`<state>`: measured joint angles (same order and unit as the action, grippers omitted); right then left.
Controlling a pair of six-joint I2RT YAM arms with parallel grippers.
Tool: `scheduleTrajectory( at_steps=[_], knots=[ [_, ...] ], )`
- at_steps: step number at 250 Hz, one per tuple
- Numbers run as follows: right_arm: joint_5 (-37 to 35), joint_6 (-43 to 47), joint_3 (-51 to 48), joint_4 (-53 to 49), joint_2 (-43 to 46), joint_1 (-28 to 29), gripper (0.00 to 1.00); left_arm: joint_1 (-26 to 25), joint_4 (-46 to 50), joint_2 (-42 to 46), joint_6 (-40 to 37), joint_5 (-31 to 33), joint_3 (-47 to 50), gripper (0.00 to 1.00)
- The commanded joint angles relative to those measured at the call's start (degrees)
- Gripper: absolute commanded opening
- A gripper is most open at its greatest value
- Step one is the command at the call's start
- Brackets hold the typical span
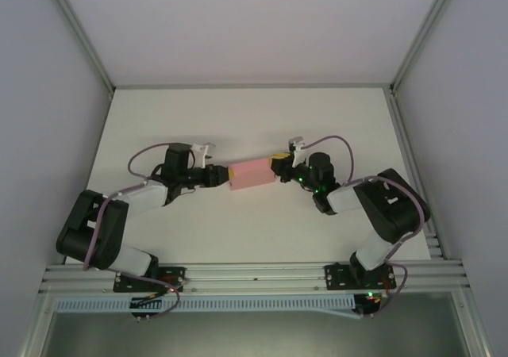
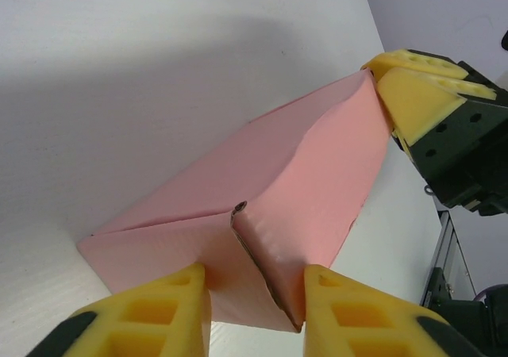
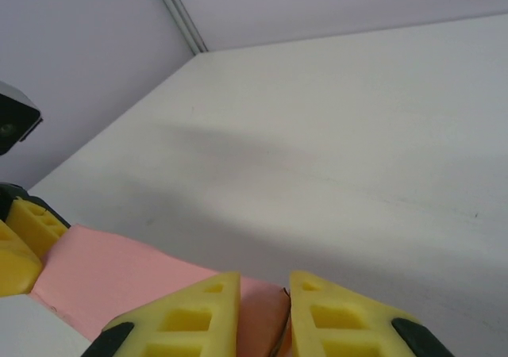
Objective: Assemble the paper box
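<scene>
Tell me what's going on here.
A pale pink paper box is held between a robot's two hands over the middle of the white table. The left hand grips one end, the right hand the opposite end. The box looks partly folded, with a loose seam at the left hand's end.

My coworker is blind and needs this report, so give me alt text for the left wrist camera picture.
A partly folded pale pink paper box spans two grippers over a white table: the left gripper clamps its near end between yellow fingers, and the right gripper pinches its far corner.
</scene>
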<state>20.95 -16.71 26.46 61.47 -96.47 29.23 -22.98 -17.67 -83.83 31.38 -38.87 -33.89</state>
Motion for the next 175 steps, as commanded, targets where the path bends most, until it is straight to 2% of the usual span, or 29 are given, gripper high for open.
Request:
scheduleTrajectory(
  at_steps=[1,28,47,72,106,138,144,155,175],
  knots=[
    [2.79,1.92,-6.98,-4.46,-6.82,0.94,0.06,0.03,6.9,-3.36,-0.77,7.32,2.23,0.22],
    [2.0,1.96,-9.56,4.13,-8.24,0.9,0.0,0.0,7.29,-3.72,-0.97,7.7,1.83,0.13],
    [2.13,2.05,-9.36,4.66,-8.08,0.97,0.0,0.04,7.25,-3.79,-0.89,7.85,1.56,0.09],
    [2.21,3.5,-6.66,-1.35,-6.24,1.18,0.0,0.05,7.49,-4.03,-0.7,7.79,0.34,0.12],
    [2.39,5.61,0.81,-18.56,-1.64,1.39,0.0,0.04,8.99,-3.8,-1.09,7.83,-2.23,0.15],
    [2.77,5.51,7.22,-29.4,2.47,2.77,0.02,0.04,11.5,-3.2,-1.74,9.31,-5.72,0.23],
    [2.43,5.63,8.24,-31.2,3.34,3.21,0.04,0.04,12.12,-3.03,-1.86,9.73,-6.53,0.28],
    [0.86,5.98,10.01,-34.56,5.29,4.17,0.1,0.05,13.58,-2.52,-2.49,10.57,-7.96,0.44],
    [-2.85,6.09,13.72,-41.3,8.29,5.55,0.13,0.0,16.11,-1.23,-3.3,13.15,-10.29,0.51]
  ],
)
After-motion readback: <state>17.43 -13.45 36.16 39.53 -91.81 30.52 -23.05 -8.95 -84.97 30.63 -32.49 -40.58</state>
